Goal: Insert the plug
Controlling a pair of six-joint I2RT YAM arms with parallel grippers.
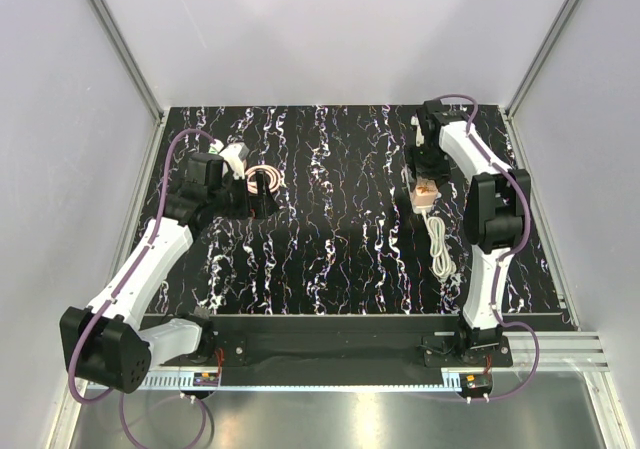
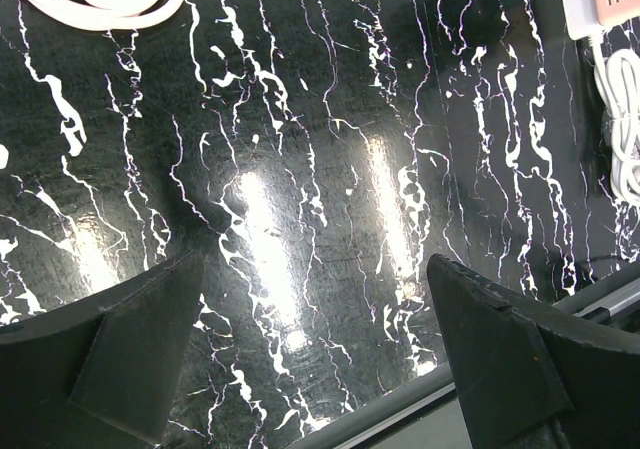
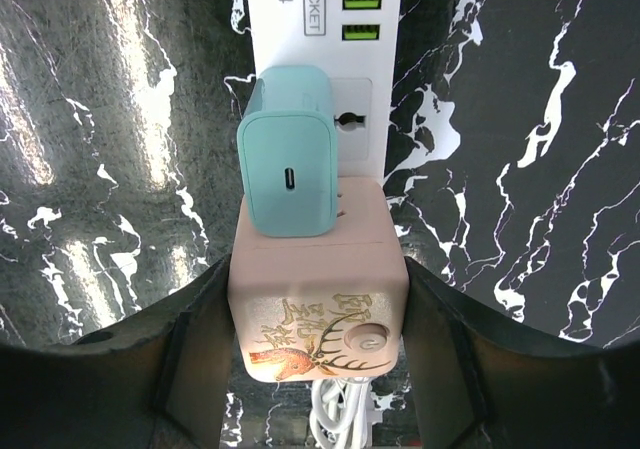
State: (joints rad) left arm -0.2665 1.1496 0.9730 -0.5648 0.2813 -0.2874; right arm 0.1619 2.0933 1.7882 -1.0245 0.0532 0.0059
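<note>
**Item:** plug (image 3: pixel 320 299), peach-tan block with a deer print.
**Location:** on the cord end of the white power strip (image 3: pixel 285 29), far right of the counter (image 1: pixel 330 239), just beside a mint charger (image 3: pixel 288 169).
**Right end effector** (image 3: pixel 318 269): clamped on the plug's two sides.
**Left end effector** (image 2: pixel 315 269): fingers wide apart, empty, over the counter's left side, near a coiled cable (image 1: pixel 266 181).

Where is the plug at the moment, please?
Top view, right side: the plug sits between the right gripper's fingers on the white strip, beside the teal charger.
</note>
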